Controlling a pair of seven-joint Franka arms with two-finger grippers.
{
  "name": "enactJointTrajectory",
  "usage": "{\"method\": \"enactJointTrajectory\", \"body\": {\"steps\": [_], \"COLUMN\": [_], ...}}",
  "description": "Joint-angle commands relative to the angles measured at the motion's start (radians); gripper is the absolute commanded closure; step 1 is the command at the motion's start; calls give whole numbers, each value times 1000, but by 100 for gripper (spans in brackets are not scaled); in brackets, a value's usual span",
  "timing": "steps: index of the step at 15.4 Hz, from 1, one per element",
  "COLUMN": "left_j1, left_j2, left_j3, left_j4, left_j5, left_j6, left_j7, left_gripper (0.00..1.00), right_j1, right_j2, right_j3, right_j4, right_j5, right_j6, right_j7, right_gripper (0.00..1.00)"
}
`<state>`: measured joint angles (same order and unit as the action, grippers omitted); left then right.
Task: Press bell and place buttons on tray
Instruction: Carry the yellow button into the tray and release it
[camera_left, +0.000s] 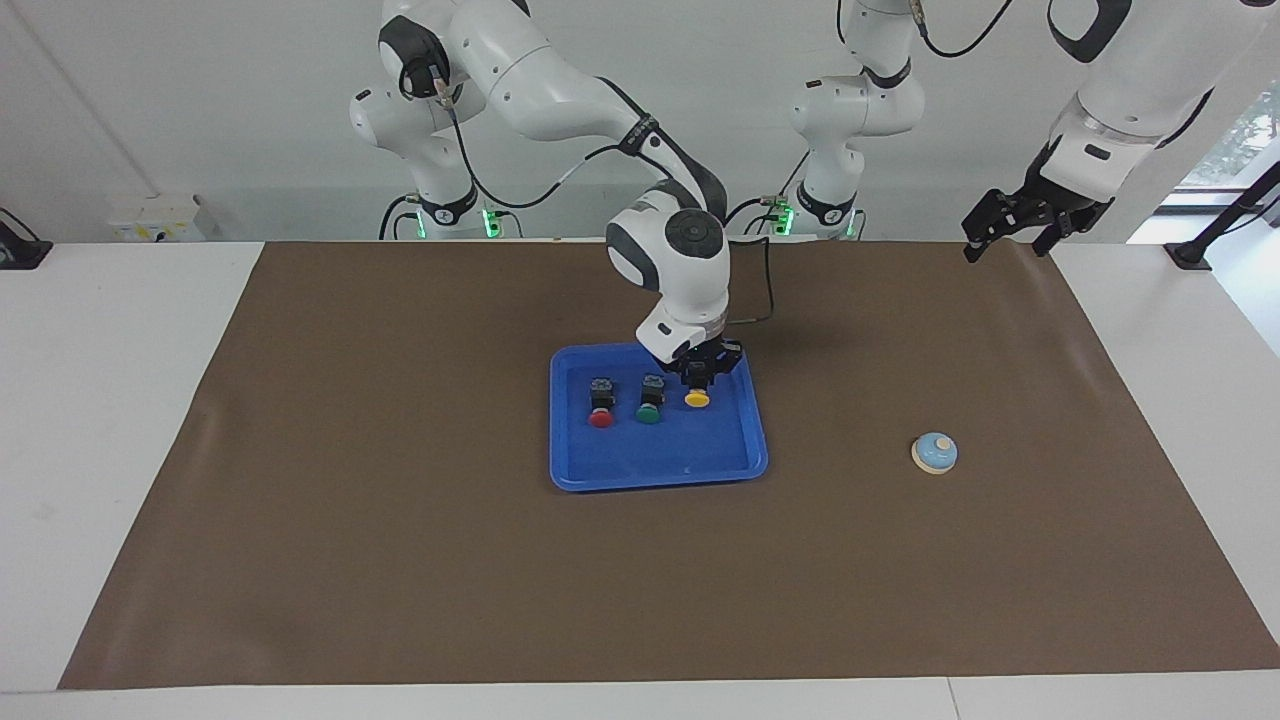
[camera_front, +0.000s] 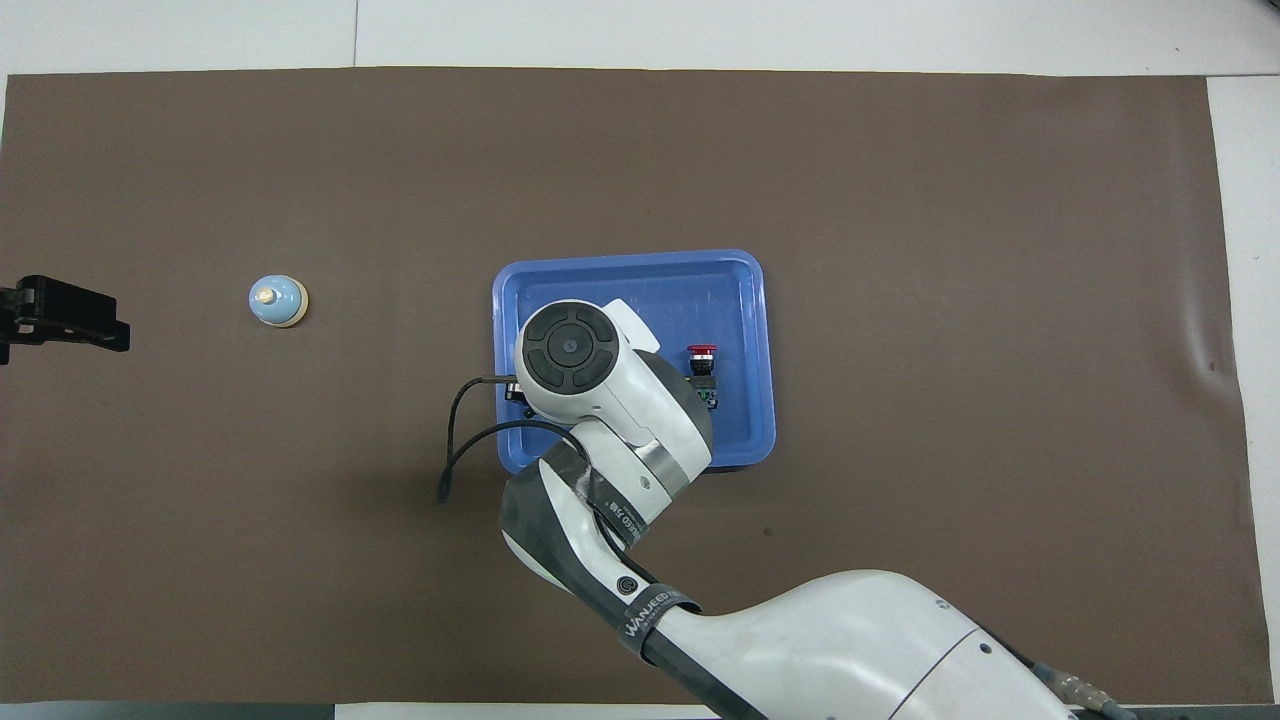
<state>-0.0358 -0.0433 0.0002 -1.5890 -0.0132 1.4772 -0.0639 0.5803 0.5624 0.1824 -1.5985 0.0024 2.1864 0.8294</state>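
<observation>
Our right gripper (camera_left: 699, 384) hangs over the blue tray (camera_left: 720, 465) at mid-tabletop, fingers clenched on the yellow button (camera_left: 697, 399). In the tray, the green button (camera_left: 649, 411) lies just beside it, then the red button (camera_left: 601, 416). Our left gripper (camera_left: 1010, 228) waits, fingers spread, over the middle of the mat's end edge; the bell (camera_left: 934, 452) sits toward that end on the brown mat (camera_left: 400, 560).

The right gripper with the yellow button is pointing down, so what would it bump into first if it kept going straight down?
Most likely the floor of the blue tray. The right gripper points down over it, shut on the yellow button, beside the green button. How high it hangs is hard to judge.
</observation>
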Motion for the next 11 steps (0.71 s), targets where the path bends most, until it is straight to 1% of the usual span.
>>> {"method": "enactJointTrajectory", "body": {"steps": [1, 4, 7, 11], "left_j1": [-15, -15, -15, -15], "left_j2": [-10, -10, -12, -10], "left_j3": [12, 12, 12, 12], "left_j4": [-8, -8, -8, -8], "left_j5": [1, 1, 1, 1], "left_j6": [-12, -12, -12, -12], "left_j7": [-13, -13, -13, -13], "left_gripper": [0, 0, 0, 0], "right_j1": [4, -3, 3, 1], "right_j2": [13, 13, 13, 13], "right_j3": [-3, -3, -4, -4], "right_j4": [17, 11, -50, -57], "right_j5": [-24, -25, -25, -24], "right_j6": [9, 32, 127, 127], "right_j7": [4, -7, -7, -6], "right_gripper": [100, 100, 100, 100]}}
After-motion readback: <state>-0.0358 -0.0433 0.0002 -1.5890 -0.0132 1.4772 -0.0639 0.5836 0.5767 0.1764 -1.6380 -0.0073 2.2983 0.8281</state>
